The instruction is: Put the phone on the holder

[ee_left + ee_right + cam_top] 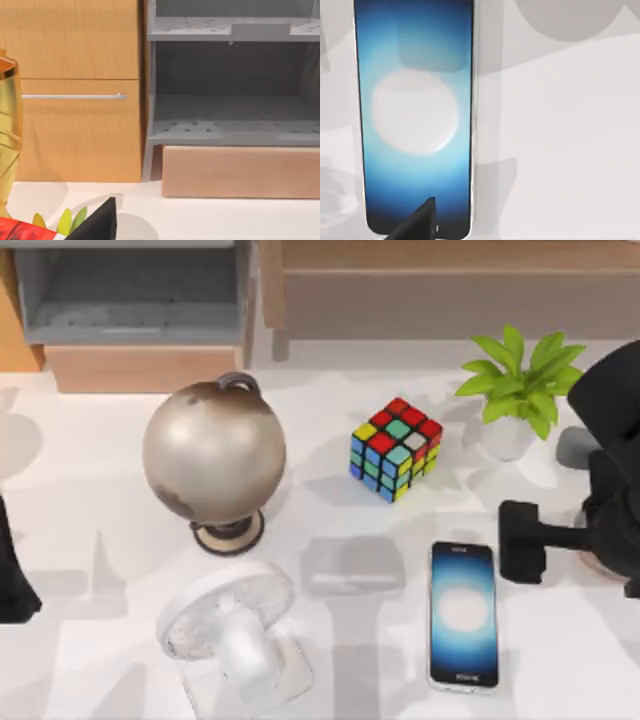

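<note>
Lying flat and screen-up on the white bench (pixel 560 660) near its front right, well apart from the holder (pixel 232 635) at front left, the phone (pixel 463 614) looks slim, stiff, light and slick, best pinched across its long edges. The right pincer (pixel 522 541) hovers just beside the phone's far right corner, its arm reaching in from the right edge; whether its fingers are spread cannot be told. The left arm sits parked at the left edge.
</note>
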Controlling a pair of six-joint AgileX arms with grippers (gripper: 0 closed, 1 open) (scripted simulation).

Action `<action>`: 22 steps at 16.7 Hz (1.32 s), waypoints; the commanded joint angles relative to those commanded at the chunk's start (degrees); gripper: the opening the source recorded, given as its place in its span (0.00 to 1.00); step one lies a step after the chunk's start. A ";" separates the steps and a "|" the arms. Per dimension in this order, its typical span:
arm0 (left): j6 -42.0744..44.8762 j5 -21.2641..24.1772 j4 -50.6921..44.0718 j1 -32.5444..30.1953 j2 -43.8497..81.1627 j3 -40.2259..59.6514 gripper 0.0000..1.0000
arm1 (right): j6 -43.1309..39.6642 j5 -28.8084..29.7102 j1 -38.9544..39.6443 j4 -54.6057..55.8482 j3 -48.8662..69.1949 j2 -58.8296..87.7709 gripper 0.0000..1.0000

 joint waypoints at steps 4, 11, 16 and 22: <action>0.00 0.00 0.00 0.00 0.00 0.00 1.00 | 6.44 -0.14 5.73 -5.49 12.46 16.26 1.00; 0.00 0.00 0.00 0.00 0.00 0.00 1.00 | 10.12 -0.19 8.96 -6.74 19.38 23.89 1.00; 0.00 0.00 0.00 0.00 0.00 0.00 1.00 | 10.03 -0.18 8.83 -4.37 17.83 25.00 1.00; 0.00 0.00 0.00 0.00 0.00 0.00 1.00 | 10.31 -0.15 9.04 9.21 11.09 31.22 1.00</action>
